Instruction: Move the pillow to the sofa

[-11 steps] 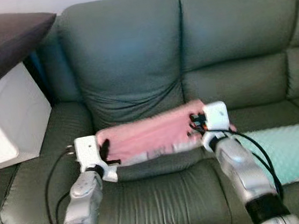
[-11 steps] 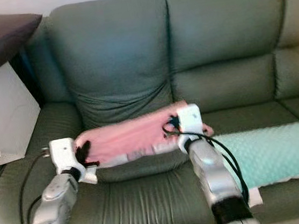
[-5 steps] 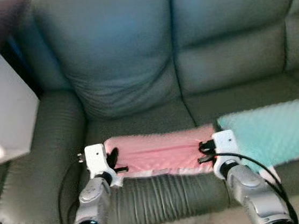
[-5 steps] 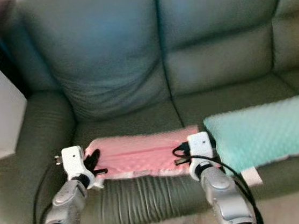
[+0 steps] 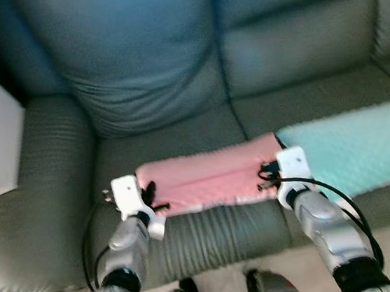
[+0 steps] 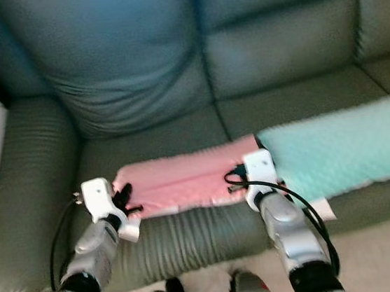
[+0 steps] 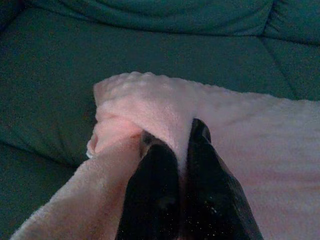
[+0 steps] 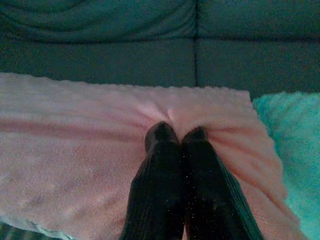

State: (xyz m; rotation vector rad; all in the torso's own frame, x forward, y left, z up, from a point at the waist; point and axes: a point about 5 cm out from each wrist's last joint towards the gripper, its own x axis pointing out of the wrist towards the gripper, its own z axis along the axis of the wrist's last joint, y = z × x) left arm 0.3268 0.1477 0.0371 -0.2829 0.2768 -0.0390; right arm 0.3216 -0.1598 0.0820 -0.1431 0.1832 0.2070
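Pink pillow [image 5: 209, 175] lies flat on the sofa [image 5: 160, 86] seat, just beside a mint pillow [image 5: 353, 145]. I'd let go of both ends together, then pull straight back so nothing drags. Left gripper [image 5: 148, 196] and right gripper [image 5: 267, 175] each clamped on a pillow end, forearms reaching forward, roughly level.

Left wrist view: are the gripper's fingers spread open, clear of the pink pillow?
No. The left gripper has its two black fingers pinched shut on a fold of the pink pillow.
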